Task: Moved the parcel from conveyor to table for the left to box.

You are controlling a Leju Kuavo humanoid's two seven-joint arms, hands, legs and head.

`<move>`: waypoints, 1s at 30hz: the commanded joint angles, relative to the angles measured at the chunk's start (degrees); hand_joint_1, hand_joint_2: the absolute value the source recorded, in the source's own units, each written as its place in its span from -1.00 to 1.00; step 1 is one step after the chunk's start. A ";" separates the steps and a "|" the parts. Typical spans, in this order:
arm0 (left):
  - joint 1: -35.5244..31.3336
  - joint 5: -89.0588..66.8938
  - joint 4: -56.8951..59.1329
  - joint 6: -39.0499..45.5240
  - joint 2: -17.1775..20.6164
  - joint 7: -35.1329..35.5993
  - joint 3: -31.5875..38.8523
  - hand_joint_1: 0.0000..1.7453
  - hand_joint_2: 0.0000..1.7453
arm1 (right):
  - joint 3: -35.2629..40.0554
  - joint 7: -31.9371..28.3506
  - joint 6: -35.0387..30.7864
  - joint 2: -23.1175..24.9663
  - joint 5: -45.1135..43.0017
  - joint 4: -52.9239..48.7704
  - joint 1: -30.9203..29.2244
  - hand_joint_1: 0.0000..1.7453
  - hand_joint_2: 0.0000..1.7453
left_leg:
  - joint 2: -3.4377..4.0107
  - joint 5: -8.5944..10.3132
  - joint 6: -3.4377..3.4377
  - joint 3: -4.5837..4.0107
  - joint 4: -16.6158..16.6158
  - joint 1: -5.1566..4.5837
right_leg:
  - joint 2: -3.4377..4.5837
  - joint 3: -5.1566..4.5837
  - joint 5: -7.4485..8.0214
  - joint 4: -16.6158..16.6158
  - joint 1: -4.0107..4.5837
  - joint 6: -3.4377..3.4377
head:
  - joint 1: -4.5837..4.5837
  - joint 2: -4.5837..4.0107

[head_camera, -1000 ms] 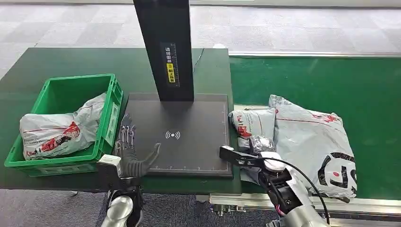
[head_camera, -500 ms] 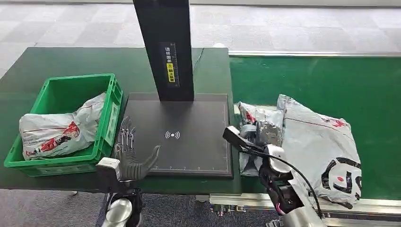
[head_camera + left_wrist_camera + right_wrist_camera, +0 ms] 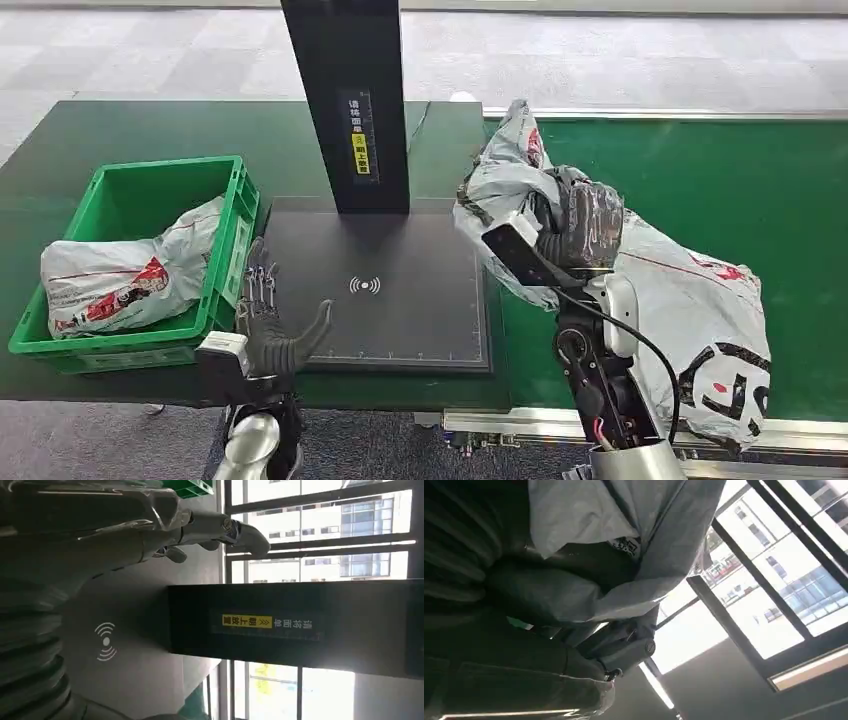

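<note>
Right hand [image 3: 580, 225] raised above the edge where green conveyor belt [image 3: 700, 170] meets the dark green desk [image 3: 150, 130], fingers [image 3: 590, 215] clamped on a small grey poly-mailer parcel [image 3: 500, 185]. Parcel lifted clear of the belt, crumpled and bunched around the fingers, its upper end sticking up past them with a bit of red print showing. In the right wrist view, same parcel [image 3: 624, 525] draped over the dark fingers [image 3: 624, 652], with windows behind.

Just below and beside the right fingers, on the belt: a larger grey mailer bag [image 3: 700, 310] with red lines and a black round logo, lying flat and partly behind the right forearm.

On the far side of the parcel from the belt: a black scanner pad [image 3: 400, 280] with a white wireless symbol, flat on the desk, and a black upright column [image 3: 345, 100] rising from its back edge, carrying a yellow label.

Left hand [image 3: 270, 320] at the near corner of the scanner pad, holding nothing, fingers [image 3: 262, 285] spread apart and pointing away, thumb angled out over the pad. In the left wrist view, same fingers [image 3: 220, 530] extended toward the column [image 3: 300, 625].

Just beside the left fingers, away from the pad: a green plastic crate [image 3: 235, 235] on the desk, holding another grey mailer bag with red print [image 3: 120, 280].
</note>
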 commanded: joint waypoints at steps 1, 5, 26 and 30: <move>-4.02 0.66 6.59 -1.79 1.38 -0.61 -0.53 -1.00 1.00 | 8.80 -5.27 19.35 1.73 -5.28 9.09 -5.32 1.00 1.00 | 0.18 -0.01 0.00 0.13 -0.05 -0.02 | 0.17 0.05 0.03 -0.03 -0.01 -0.03 | 0.00 0.00; -5.04 0.83 7.78 -2.44 1.51 -0.77 -0.81 -1.00 1.00 | 14.55 -6.85 24.04 1.44 -3.25 17.42 -8.58 1.00 1.00 | 0.26 -0.01 -0.02 0.20 -0.10 0.00 | 0.25 0.09 0.06 -0.06 0.00 -0.05 | 0.00 0.00; -2.59 2.14 4.43 -1.63 2.79 -1.30 0.00 -1.00 1.00 | 19.86 -11.91 15.21 2.95 -8.15 22.94 -10.88 -1.00 1.00 | 0.04 0.02 0.01 0.12 -0.06 0.00 | 0.06 0.08 0.01 -0.03 0.02 -0.02 | 0.00 0.00; -2.18 2.17 4.10 -1.59 2.51 -1.45 0.48 -1.00 1.00 | 15.99 -12.09 8.04 2.40 -8.76 16.62 -7.80 -1.00 1.00 | 0.01 -0.01 0.02 0.16 -0.08 0.02 | 0.02 0.16 -0.01 -0.09 0.03 -0.02 | 0.00 0.00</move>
